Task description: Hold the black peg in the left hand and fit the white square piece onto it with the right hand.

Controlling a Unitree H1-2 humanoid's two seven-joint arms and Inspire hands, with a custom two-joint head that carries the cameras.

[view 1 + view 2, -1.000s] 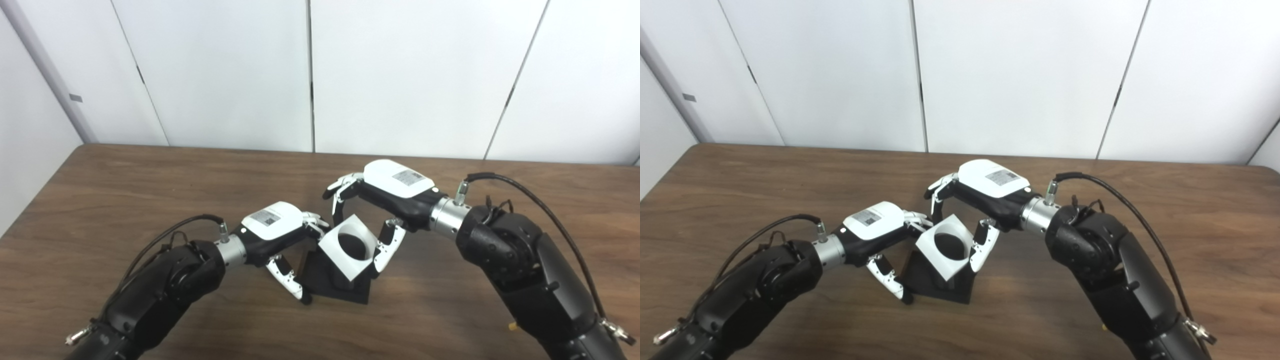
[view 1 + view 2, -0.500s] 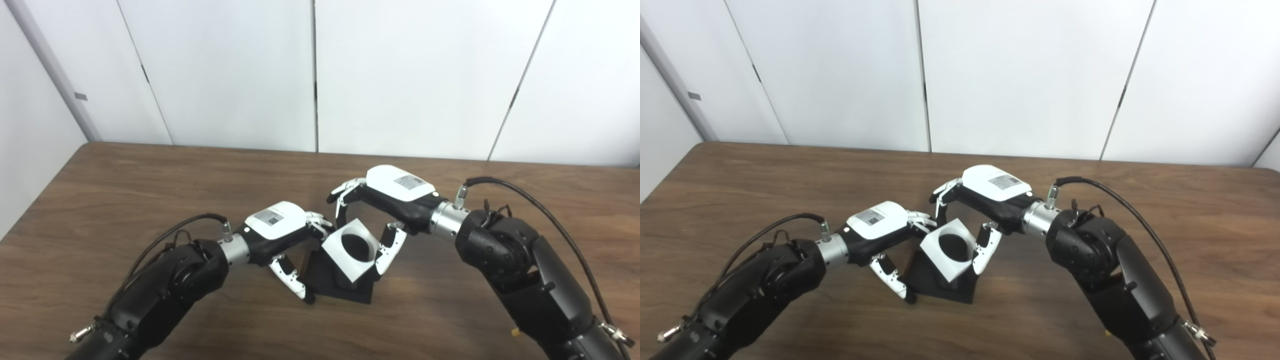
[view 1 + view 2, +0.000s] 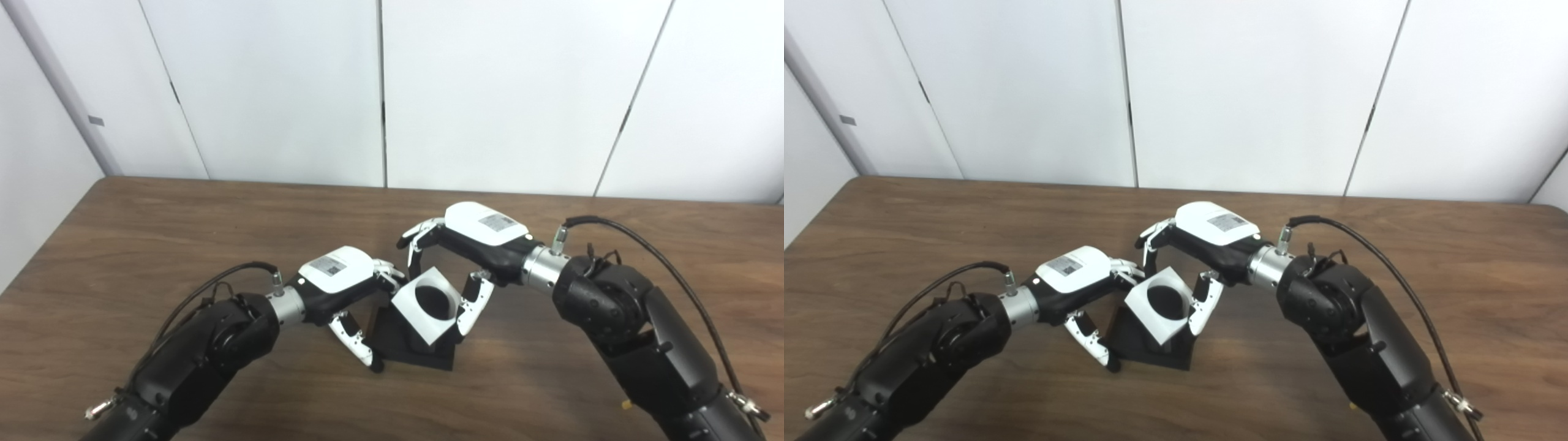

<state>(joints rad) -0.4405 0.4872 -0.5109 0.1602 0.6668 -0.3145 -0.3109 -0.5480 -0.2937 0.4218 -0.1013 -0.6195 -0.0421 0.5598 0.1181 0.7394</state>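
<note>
Fitting step. Left hand [image 3: 340, 283] fingers grasp black square-based peg [image 3: 411, 349] on wooden bench [image 3: 184, 245]. Right hand [image 3: 474, 245] fingers grip white square holed piece [image 3: 427, 304], tilted over peg. Next: level, press down.

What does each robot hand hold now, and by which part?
Right robot hand: white square piece, by its opposite side edges. Left robot hand: black peg, by the left edge of its base.

Square piece [image 3: 427, 304] over peg base [image 3: 401, 349] (mid-table [image 3: 153, 245]), between robot hands.
</note>
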